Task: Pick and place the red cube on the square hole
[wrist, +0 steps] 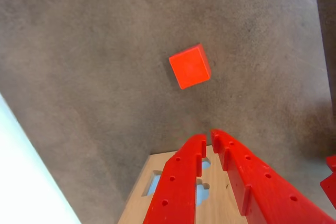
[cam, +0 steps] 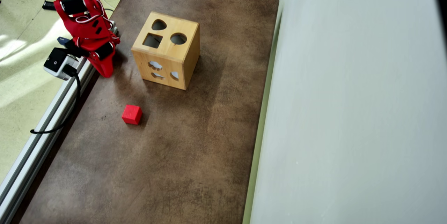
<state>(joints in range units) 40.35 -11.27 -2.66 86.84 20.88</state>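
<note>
the brown table (cam: 195, 154) fills the overhead view, with a pale wall running down its right side. on it sits the wooden box (cam: 167, 67), upper middle, one corner turned toward the camera. its top face carries three cutouts: the teardrop cutout (cam: 159, 25) at the back, the round cutout (cam: 178, 38) to the right, and the square hole (cam: 152, 40) nearest the arm, dark and empty. more shaped openings show on the box's front side. the red arm (cam: 80, 11) leans in from the upper left corner, by the table's left edge, and its gripper (cam: 105, 72) points down beside the box, well apart from the cube. in the wrist view the gripper (wrist: 208, 136) has its two red fingers nearly together, only a thin slit between the tips, and nothing held. the red cube (cam: 132, 114) lies alone on the table surface, in front of the box and a little left in the overhead view; in the wrist view the cube (wrist: 190, 66) sits beyond the fingertips, clear of them.
</note>
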